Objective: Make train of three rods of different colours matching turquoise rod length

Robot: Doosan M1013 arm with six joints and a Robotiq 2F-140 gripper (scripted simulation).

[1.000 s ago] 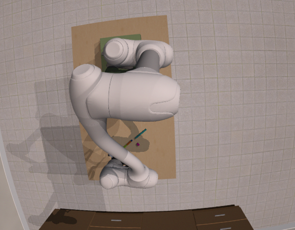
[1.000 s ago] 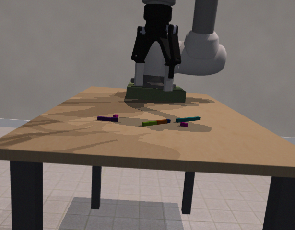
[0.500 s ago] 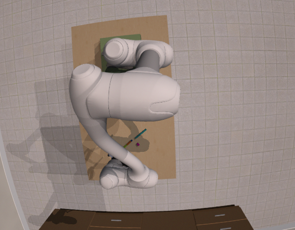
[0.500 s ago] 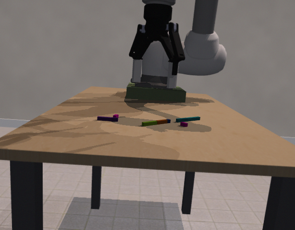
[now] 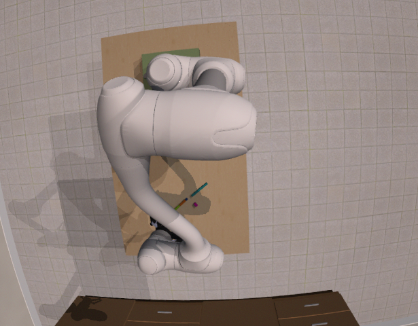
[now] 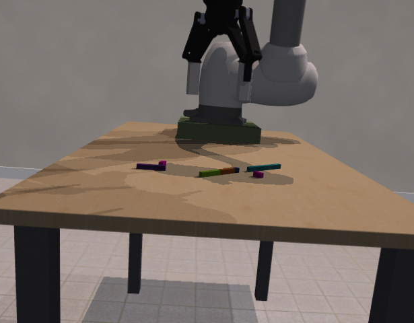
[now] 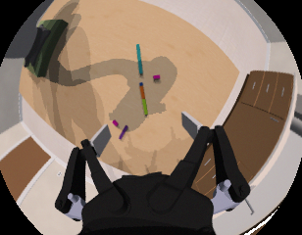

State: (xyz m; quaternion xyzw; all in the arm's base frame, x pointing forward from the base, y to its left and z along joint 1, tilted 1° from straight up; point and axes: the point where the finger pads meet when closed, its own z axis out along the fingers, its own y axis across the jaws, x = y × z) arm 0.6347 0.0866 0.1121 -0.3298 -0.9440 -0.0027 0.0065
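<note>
Fingers (image 6: 192, 78) of the gripper (image 6: 218, 83) hang spread wide and grasp nothing, high in the upper centre of the exterior view. On the table (image 6: 304, 215) below, centre frame, lime rod (image 6: 209, 172), orange rod (image 6: 227, 170) and blue rod (image 6: 236, 169) lie end to end. Right of them sits a magenta rod (image 6: 258, 173), then the turquoise rod (image 6: 263, 167). Left lies the purple rod (image 6: 150, 167), a second magenta rod (image 6: 162, 162) at its end.
</note>
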